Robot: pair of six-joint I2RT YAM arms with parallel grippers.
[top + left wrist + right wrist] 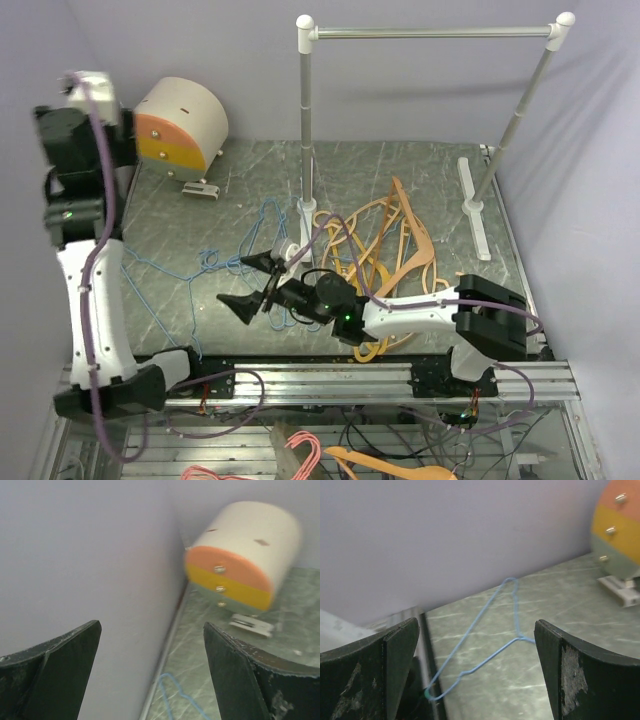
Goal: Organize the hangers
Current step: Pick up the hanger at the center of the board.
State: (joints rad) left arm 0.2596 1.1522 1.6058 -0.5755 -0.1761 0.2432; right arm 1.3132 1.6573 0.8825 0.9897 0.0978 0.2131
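Blue wire hangers (pixel 519 638) and orange hangers (pixel 418 240) sprawl on the table (pixel 240 170); left hand (pixel 150 645) and right hand (pixel 248 285) gape empty.

We count one left arm (pixel 92 290), one right arm (pixel 420 316), one clothes rail (pixel 430 32) at twelve o'clock and one drawer box (pixel 190 115) at ten o'clock. The blue wire hangers (pixel 240 247) and orange hangers (pixel 417 238) are too tangled to count.
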